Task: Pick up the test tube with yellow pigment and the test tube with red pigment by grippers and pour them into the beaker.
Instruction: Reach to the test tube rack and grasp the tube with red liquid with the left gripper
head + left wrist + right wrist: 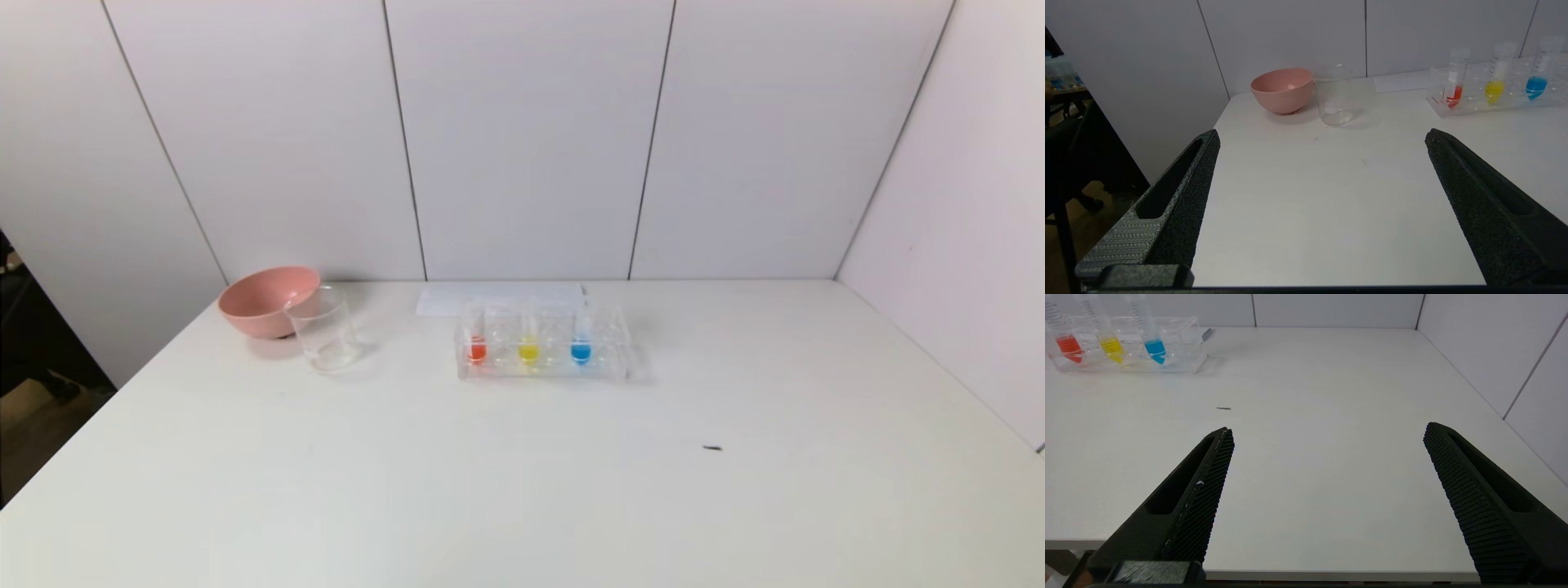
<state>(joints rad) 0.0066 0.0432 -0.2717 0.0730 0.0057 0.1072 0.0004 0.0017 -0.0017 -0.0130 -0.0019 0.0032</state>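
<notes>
White table (pixel 522 490) under all; pink bowl (pixel 265 300) touching clear beaker (pixel 325 331) at far left; clear rack (pixel 543 347) mid-table holding red tube (pixel 476 339), yellow tube (pixel 529 339), blue tube (pixel 581 339) upright; left gripper (pixel 1323 139) and right gripper (pixel 1327 433) spread wide, holding nothing, near front edge.

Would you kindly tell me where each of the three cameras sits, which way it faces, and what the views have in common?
Head view: high on the robot, looking forward and down over the white table; no arm shows.
Left wrist view: behind the open left gripper at the table's near edge, facing the pink bowl and clear glass beaker.
Right wrist view: behind the open right gripper, facing the table's right side.
Shared: all three show the clear rack holding red, yellow and blue tubes.
</notes>
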